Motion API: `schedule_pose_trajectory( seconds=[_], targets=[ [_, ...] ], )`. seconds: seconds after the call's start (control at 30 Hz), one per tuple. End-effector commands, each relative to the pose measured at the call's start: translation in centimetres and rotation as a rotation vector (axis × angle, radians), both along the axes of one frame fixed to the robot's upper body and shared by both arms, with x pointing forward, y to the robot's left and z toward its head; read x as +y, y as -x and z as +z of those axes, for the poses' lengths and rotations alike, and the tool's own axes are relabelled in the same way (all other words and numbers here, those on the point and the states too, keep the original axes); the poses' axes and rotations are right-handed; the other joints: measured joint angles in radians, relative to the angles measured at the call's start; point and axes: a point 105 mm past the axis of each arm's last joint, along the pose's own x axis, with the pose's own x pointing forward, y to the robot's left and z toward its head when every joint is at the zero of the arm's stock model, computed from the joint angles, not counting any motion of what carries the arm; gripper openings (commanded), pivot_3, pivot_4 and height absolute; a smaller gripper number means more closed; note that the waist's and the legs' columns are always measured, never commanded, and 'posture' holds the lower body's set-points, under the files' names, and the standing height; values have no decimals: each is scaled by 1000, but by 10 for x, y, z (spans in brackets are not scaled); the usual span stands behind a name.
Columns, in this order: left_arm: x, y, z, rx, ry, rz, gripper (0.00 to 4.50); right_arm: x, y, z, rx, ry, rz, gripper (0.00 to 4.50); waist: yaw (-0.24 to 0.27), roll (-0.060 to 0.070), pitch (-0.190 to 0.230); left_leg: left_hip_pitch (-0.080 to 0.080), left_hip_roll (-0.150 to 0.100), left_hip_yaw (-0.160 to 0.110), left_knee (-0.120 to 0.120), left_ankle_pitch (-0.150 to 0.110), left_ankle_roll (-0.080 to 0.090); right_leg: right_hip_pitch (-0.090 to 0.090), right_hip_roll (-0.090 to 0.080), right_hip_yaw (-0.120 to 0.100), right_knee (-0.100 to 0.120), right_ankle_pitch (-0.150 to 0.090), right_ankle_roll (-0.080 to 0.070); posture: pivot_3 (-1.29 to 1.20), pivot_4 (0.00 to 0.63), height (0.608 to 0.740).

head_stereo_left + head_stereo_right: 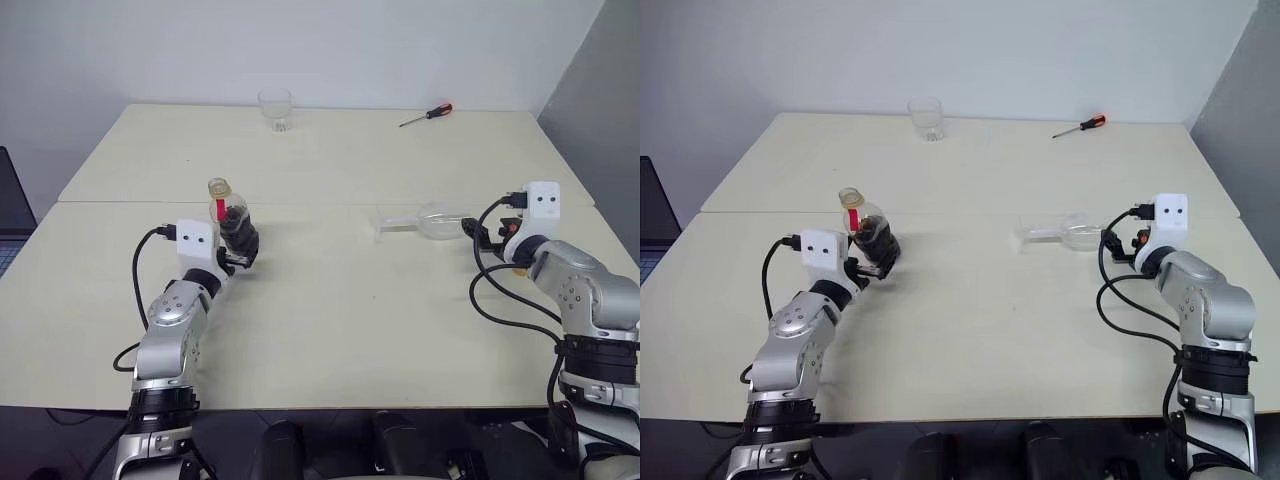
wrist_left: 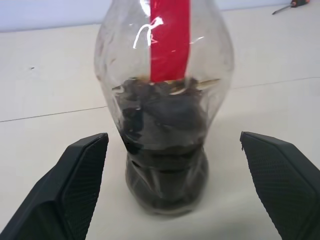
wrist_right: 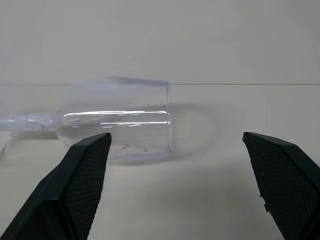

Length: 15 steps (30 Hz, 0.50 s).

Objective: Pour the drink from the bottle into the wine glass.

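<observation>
The bottle (image 1: 228, 212) stands upright on the left half of the table, with a yellowish neck, a red label strip and the dark drink (image 2: 165, 150) filling its lower half. My left gripper (image 1: 240, 243) is open right in front of it. Its fingers (image 2: 75, 185) stand wide on either side, clear of the bottle's walls. The wine glass (image 1: 436, 220) lies on its side on the right half of the table, stem pointing toward the middle, and looks empty. My right gripper (image 1: 481, 235) is open at the bowl's mouth, and its fingers (image 3: 280, 185) do not touch the wine glass (image 3: 117, 122).
A short clear tumbler (image 1: 275, 108) stands at the table's far edge. A red-handled screwdriver (image 1: 428, 115) lies at the far right. A seam (image 1: 320, 204) runs across the table between its two halves. A dark laptop edge (image 1: 12, 205) sits off the left side.
</observation>
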Motion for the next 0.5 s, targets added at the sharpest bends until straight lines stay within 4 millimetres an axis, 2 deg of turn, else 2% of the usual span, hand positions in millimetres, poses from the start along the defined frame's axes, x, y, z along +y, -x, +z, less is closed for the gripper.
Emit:
schedule_pose_trajectory(
  seconds=[0.03, 0.23, 0.4, 0.5],
  targets=[
    [2, 13, 9, -29, 0, 6, 4483, 3, 2, 18, -63, 3, 20, 4500, -1, 0, 0, 0, 0, 0, 0, 0, 0, 0, 0, 0, 0, 0, 0, 0, 150, 740],
    [-5, 34, -9, 0, 17, -25, 4483, 6, 2, 16, -57, -3, 29, 4500, -2, 0, 0, 0, 0, 0, 0, 0, 0, 0, 0, 0, 0, 0, 0, 0, 150, 740],
    [-33, 53, -13, -3, 119, -173, 4483, 11, 8, 20, -71, -37, 50, 4500, -2, 0, 0, 0, 0, 0, 0, 0, 0, 0, -1, 0, 0, 0, 0, 0, 150, 740],
    [-56, 57, -6, 10, 139, -330, 4483, 26, 16, 31, -97, -193, 85, 4500, -2, 0, 0, 0, 0, 0, 0, 0, 0, 0, -1, 0, 0, 0, 0, 0, 150, 740]
  ],
)
